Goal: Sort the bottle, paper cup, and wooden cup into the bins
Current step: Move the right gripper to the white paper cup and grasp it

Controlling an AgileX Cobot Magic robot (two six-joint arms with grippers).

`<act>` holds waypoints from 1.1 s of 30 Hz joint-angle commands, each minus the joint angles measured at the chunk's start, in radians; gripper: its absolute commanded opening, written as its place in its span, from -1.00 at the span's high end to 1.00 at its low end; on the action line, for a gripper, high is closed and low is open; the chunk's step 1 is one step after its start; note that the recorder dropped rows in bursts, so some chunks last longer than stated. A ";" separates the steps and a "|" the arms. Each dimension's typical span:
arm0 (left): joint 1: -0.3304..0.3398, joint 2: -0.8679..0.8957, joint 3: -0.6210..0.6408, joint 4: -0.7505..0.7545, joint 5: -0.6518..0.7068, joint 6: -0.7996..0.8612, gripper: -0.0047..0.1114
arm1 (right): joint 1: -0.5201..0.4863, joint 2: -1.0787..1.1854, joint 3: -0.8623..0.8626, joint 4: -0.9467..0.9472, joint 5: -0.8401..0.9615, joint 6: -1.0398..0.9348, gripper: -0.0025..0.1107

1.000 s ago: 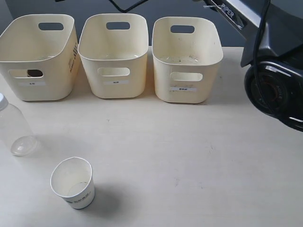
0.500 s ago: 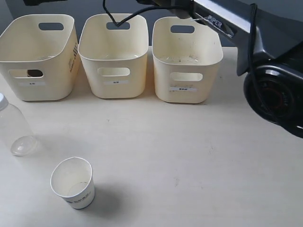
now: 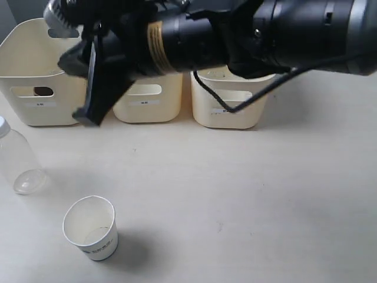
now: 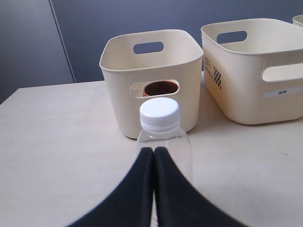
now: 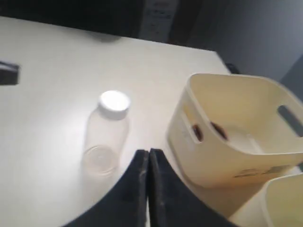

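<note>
The clear bottle [image 3: 17,162] with its white cap stands at the table's left edge. The white paper cup [image 3: 89,229] stands upright near the front left. The brown wooden cup [image 3: 42,91] shows through the handle cut-out of the left bin [image 3: 35,115]. My right gripper [image 3: 88,116] hangs shut and empty in front of the left and middle bins, above the table. In its wrist view the right gripper [image 5: 148,152] is shut between the bottle [image 5: 106,132] and that bin [image 5: 236,156]. My left gripper [image 4: 154,150] is shut, just short of the bottle [image 4: 160,116]; the wooden cup [image 4: 161,88] shows behind.
The right arm [image 3: 247,35] stretches across the back, covering much of the middle bin [image 3: 147,103] and the top of the right bin [image 3: 227,115]. The tabletop [image 3: 247,194] runs on to the right. A dark wall stands behind the bins.
The right arm has swept down across the bins, bringing its gripper in front of them. Bottle and paper cup have not moved.
</note>
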 commanded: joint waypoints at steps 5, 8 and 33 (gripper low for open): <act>-0.003 0.003 -0.001 0.002 -0.014 -0.003 0.92 | 0.044 -0.020 0.191 0.001 -0.133 -0.005 0.97; -0.003 0.003 -0.001 0.002 -0.014 -0.003 0.92 | 0.080 -0.020 0.226 0.001 -0.129 -0.010 0.97; -0.003 0.003 -0.001 0.002 -0.014 -0.003 0.92 | 0.147 0.087 0.313 0.001 -0.127 -0.003 -0.05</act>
